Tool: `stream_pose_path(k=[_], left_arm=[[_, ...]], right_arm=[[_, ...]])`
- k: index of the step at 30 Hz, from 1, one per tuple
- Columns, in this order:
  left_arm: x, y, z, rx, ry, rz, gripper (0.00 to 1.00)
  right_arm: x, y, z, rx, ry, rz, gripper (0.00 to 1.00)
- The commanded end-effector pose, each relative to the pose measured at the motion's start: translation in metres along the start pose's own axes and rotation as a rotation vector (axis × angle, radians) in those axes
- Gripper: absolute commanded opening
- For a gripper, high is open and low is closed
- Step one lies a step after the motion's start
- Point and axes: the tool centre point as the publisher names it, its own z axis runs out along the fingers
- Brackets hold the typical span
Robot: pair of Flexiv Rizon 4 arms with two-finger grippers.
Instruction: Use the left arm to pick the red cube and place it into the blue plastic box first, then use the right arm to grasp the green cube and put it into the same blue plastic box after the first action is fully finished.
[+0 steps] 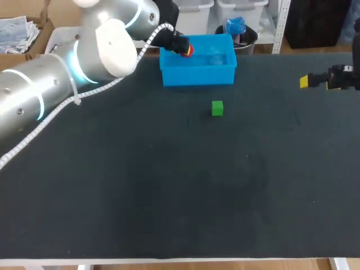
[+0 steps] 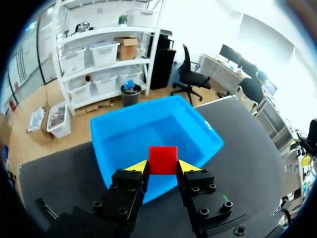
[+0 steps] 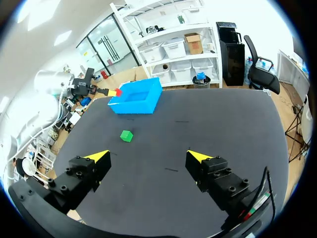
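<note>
The dark table (image 1: 169,197) carries everything, and the blue plastic box (image 2: 119,163) at its far edge serves as the reference. The left arm (image 1: 56,73) comes in to the box from its own side. The box is a rigid, open-topped tub with straight walls, and the part of its floor that the left wrist view shows holds nothing. The left gripper (image 2: 163,166) hangs above the box's rim on the side nearest that arm, clamped on the red cube (image 2: 163,159), one yellow tip pressing each of two opposite flat faces. The cube hangs partly over the box's wall and partly over its hollow. By my judgement it should be carried a little further over the hollow before it is let go, or it could catch the wall and tumble out. The right gripper (image 3: 148,157) waits well away from the box toward the right arm's side, fingers spread wide with nothing between them. The green cube (image 1: 217,108) sits on the table just in front of the box, apart from it and from both grippers. Both cubes look small, light and stiff, with smooth, flat sides. They are probably best pinched squarely across two parallel faces, since a grip on the corners would likely slip.
</note>
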Motion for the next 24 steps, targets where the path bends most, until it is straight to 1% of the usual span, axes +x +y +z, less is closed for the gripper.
stream_pose_path(k=[1, 11, 12, 13, 14, 15, 16, 18, 19, 20, 21, 24], left_arm=[[-0.006, 0.002, 0.017, -0.015, 0.026, -0.01, 0.0], [0.001, 0.004, 0.021, -0.05, 0.059, -0.015, 0.0], [0.001, 0.004, 0.021, -0.049, 0.06, -0.012, 0.04], [0.002, 0.004, 0.02, -0.052, 0.061, -0.008, 0.15], [0.002, 0.003, 0.019, -0.052, 0.061, -0.007, 0.31], [0.002, 0.003, 0.018, -0.052, 0.061, -0.006, 0.37], [0.002, 0.003, 0.017, -0.055, 0.061, -0.003, 0.4], [0.001, 0.002, 0.014, -0.055, 0.06, -0.003, 0.67], [0.0, 0.002, 0.012, -0.057, 0.06, -0.003, 0.79], [0.0, 0.001, 0.011, -0.059, 0.058, 0.0, 0.94], [0.0, 0.001, 0.01, -0.064, 0.057, 0.001, 1.0], [-0.001, 0.001, 0.006, -0.07, 0.057, 0.003, 1.0]], right_arm=[[0.0, 0.0, 0.001, 0.002, 0.001, 0.0, 1.0], [0.0, 0.0, 0.001, 0.002, 0.001, 0.0, 1.0], [0.0, 0.0, 0.001, 0.002, 0.001, 0.0, 1.0], [0.0, 0.0, 0.001, 0.002, 0.001, 0.0, 1.0], [0.0, 0.0, 0.001, 0.002, 0.001, 0.0, 1.0], [0.0, 0.0, 0.001, 0.002, 0.001, 0.0, 1.0], [0.0, 0.0, 0.001, 0.002, 0.001, 0.0, 1.0], [0.0, 0.0, 0.001, 0.002, 0.001, 0.0, 1.0], [0.0, 0.0, 0.001, 0.002, 0.001, 0.0, 1.0], [0.0, 0.0, 0.001, 0.002, 0.001, 0.0, 1.0], [0.0, 0.0, 0.001, 0.002, 0.001, 0.0, 1.0], [0.0, 0.0, 0.001, 0.002, 0.001, 0.0, 1.0]])
